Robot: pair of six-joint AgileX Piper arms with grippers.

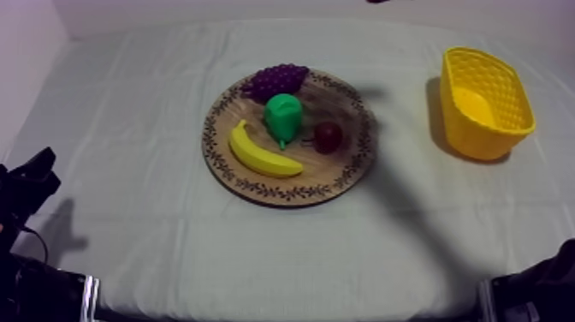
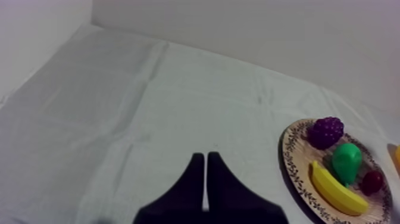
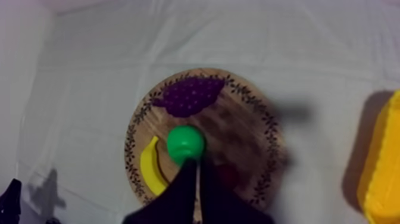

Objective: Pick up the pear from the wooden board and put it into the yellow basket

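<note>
On table [image 1: 128, 197]: wooden board [image 1: 282, 193], yellow basket [image 1: 506, 96].

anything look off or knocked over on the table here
Nothing stands out. The pear, banana, grapes and small red fruit all sit on the wooden board, none spilled onto the cloth. The yellow basket stands apart from the board and looks undamaged.

No readable text, labels, brands or numbers, rim of the wooden board [image 3: 241, 89] below the right gripper [image 3: 197, 165] seemingly leaf-patterned, not lettered
</note>
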